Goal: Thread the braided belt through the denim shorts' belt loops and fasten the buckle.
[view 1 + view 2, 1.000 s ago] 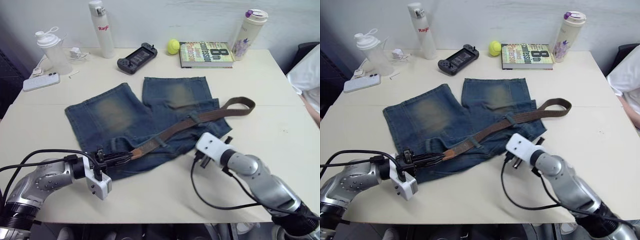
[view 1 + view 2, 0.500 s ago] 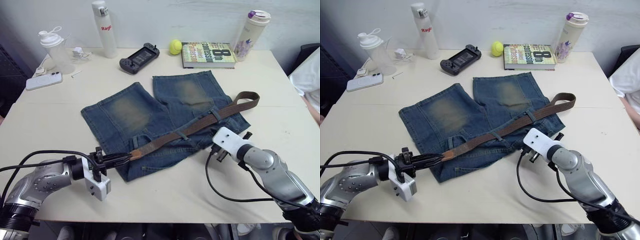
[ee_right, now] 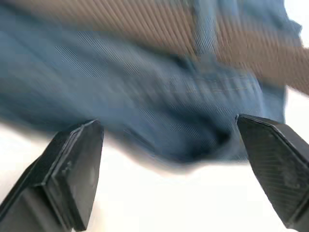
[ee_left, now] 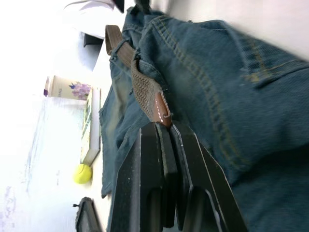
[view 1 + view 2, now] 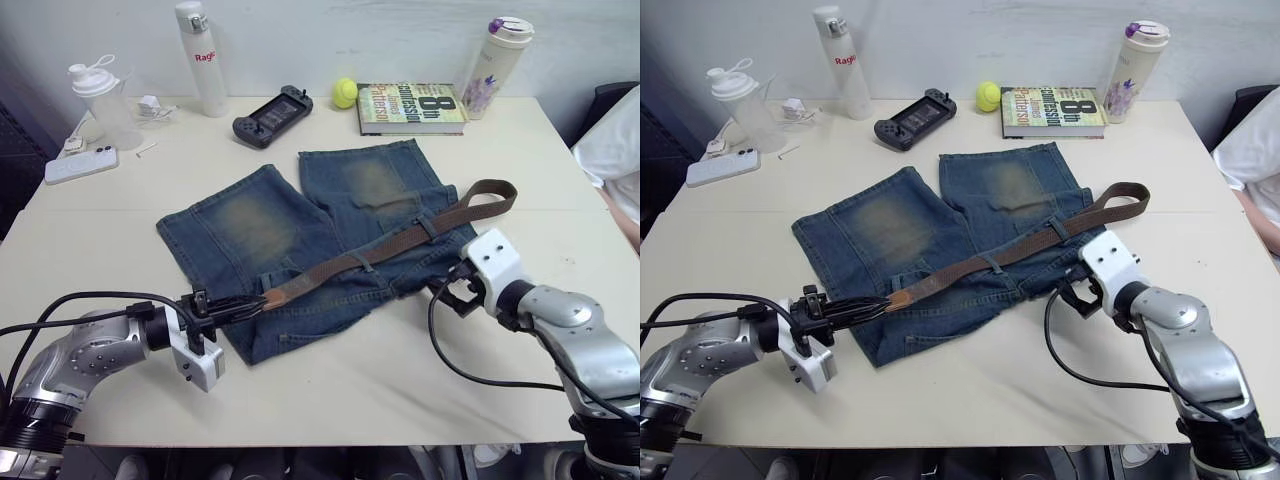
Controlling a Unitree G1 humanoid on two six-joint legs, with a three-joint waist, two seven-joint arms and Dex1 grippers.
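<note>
The tan tip of the braided belt [image 5: 385, 249] is pinched by the left tool [image 5: 243, 304]; the right tool [image 3: 169, 169] is spread wide beside the denim shorts [image 5: 260, 225].

Silver-grey metal arms end in white wrist blocks, black cables looping, each with a black two-fingered pincer.

Even, soft light on the pale worktop [image 5: 330, 380]; right wrist view smeared by motion blur, left wrist background overexposed.

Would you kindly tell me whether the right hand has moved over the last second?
Yes. Judged against the book, the right hand has moved toward the robot's right, now beside the denim shorts' right edge.
</note>
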